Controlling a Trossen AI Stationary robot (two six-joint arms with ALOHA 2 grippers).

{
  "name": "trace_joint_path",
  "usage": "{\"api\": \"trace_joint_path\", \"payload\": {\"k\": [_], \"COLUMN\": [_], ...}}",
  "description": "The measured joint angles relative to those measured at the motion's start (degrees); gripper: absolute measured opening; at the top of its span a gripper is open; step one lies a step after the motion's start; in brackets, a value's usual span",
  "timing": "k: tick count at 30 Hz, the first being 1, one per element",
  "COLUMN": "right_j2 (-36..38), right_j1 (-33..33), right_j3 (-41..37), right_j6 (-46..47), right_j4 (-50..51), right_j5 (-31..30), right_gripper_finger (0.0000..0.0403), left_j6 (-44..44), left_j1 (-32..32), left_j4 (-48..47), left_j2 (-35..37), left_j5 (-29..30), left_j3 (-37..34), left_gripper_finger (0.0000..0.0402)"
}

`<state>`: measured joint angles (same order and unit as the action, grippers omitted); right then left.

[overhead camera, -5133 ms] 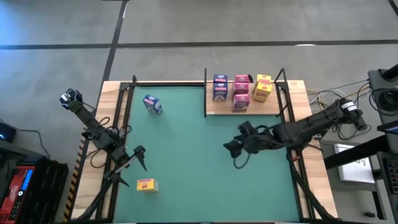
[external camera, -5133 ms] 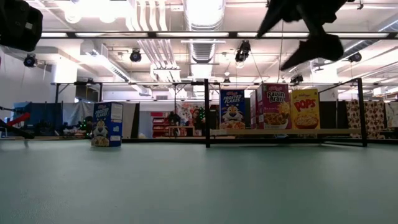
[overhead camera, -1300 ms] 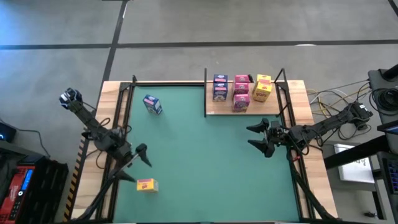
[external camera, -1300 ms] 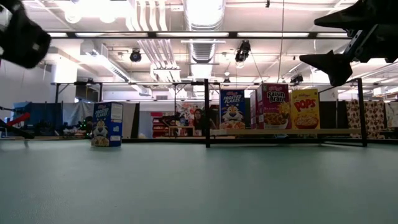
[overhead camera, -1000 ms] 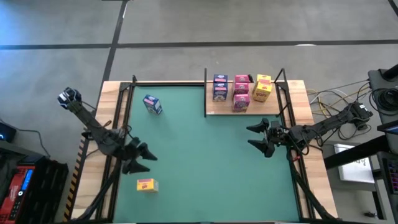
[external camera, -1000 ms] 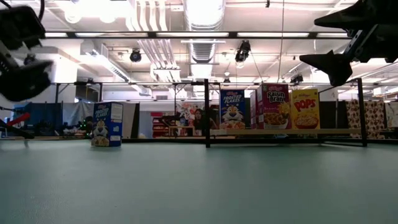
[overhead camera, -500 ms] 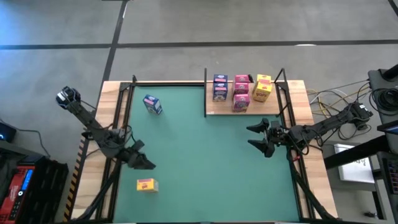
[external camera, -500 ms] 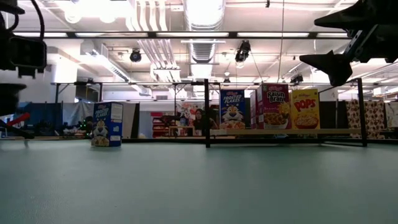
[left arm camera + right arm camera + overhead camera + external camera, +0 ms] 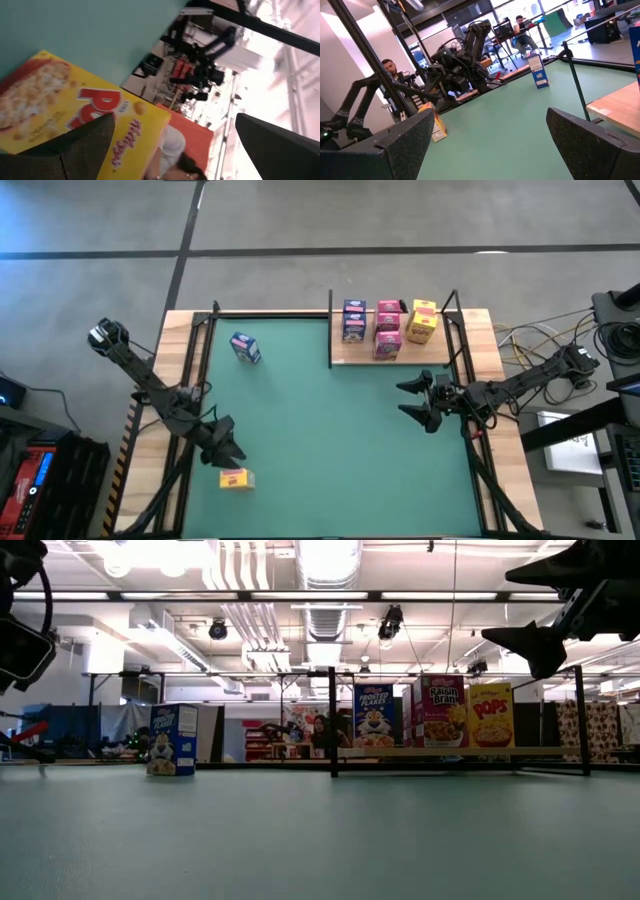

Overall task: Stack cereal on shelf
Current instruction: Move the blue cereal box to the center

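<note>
Two cereal boxes remain off the shelf [image 9: 440, 358], a light-wood board with thin black corner posts standing at the far right of the green mat [image 9: 320, 440]. On the shelf, boxes stand upright in three columns: blue boxes [image 9: 354, 321] at the end nearest the mat's middle, pink boxes [image 9: 388, 328] in the centre, yellow boxes [image 9: 423, 320] at the outer end; the exact count per column cannot be told. Well apart from the shelf, a lone blue box [image 9: 244, 348] stands upright near the mat's far left corner, and a yellow box [image 9: 236, 477] stands upright near the front left edge. All are small rectangular cardboard cartons with glossy printed fronts; the mat looks smooth and matte. The left gripper [image 9: 222, 450] hovers just beside the upright yellow box, fingers spread apart and empty. The right gripper [image 9: 417, 400] waits near the shelf's front edge, fingers likewise apart, holding nothing. The task appears mostly done, with two placements left.
</note>
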<state>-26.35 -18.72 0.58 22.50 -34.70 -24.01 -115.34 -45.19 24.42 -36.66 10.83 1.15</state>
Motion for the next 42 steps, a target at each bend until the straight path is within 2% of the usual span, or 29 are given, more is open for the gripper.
{"api": "trace_joint_path", "payload": {"k": [4, 8, 14, 17, 24, 29, 35, 42], "right_j2": [0.0, 0.0, 0.0, 0.0, 0.0, 0.0, 0.0, 0.0], "right_j1": [0.0, 0.0, 0.0, 0.0, 0.0, 0.0, 0.0, 0.0], "right_j3": [0.0, 0.0, 0.0, 0.0, 0.0, 0.0, 0.0, 0.0], "right_j6": [0.0, 0.0, 0.0, 0.0, 0.0, 0.0, 0.0, 0.0], "right_j4": [0.1, 0.1, 0.1, 0.2, 0.2, 0.2, 0.2, 0.2], "right_j5": [0.0, 0.0, 0.0, 0.0, 0.0, 0.0, 0.0, 0.0], "right_gripper_finger": [0.0373, 0.0373, 0.0373, 0.0373, 0.0373, 0.0373, 0.0373, 0.0373], "left_j6": [-0.3, -0.8, -5.2, -5.1, -0.1, 4.5, 14.2, 23.5], "left_j1": [0.1, 0.8, 5.0, 9.3, 24.2, 34.5, 43.9, 46.8], "left_j4": [-5.4, -16.2, -32.5, -36.1, -36.5, -36.7, -38.0, -40.0], "left_j2": [-2.6, -6.5, -12.3, -14.4, -15.2, -16.0, -19.9, -25.0], "left_j5": [0.0, -1.0, -7.6, -14.5, -34.1, -44.1, -50.8, -54.6], "left_j3": [4.6, 13.7, 27.0, 30.7, 31.0, 30.5, 31.0, 33.6], "left_gripper_finger": [0.0398, 0.0398, 0.0398, 0.0398, 0.0398, 0.0398, 0.0398, 0.0398]}}
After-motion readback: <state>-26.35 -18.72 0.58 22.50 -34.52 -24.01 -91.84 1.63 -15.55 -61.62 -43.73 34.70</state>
